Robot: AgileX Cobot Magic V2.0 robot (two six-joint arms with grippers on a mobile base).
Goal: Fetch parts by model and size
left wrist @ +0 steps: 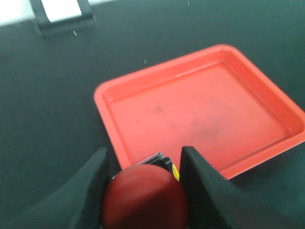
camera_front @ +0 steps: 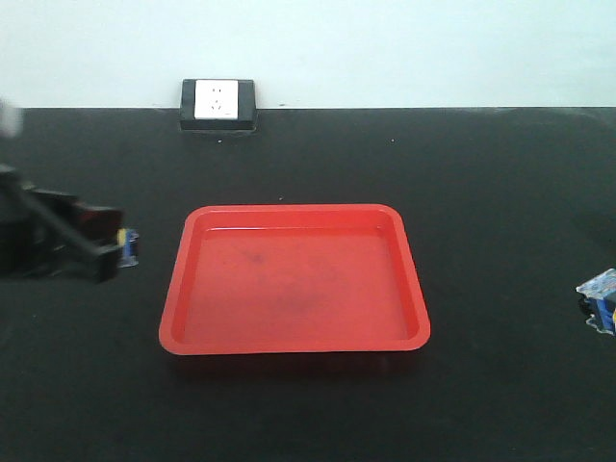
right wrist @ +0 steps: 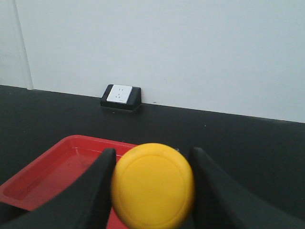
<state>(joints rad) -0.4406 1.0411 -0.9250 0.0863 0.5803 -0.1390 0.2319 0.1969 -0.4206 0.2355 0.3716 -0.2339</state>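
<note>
Left gripper (left wrist: 144, 160): jaws clamped on the red-capped switch (left wrist: 144, 200), just beside the tray's left rim.
Right gripper (right wrist: 152, 153): jaws clamped on the yellow-capped switch (right wrist: 152, 191), well right of the tray.
Red tray (camera_front: 294, 279): flat on the black table (camera_front: 500, 192), between both grippers.

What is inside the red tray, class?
Nothing: the front view shows the whole floor of the red tray bare but for faint dark smudges. In the wrist views the red-capped switch and yellow-capped switch cover parts of its near edge.

Even bright light, soft tray (camera_front: 289, 219) glare, red-capped switch (left wrist: 143, 202) and yellow-capped switch (right wrist: 153, 185) blurred close.
</note>
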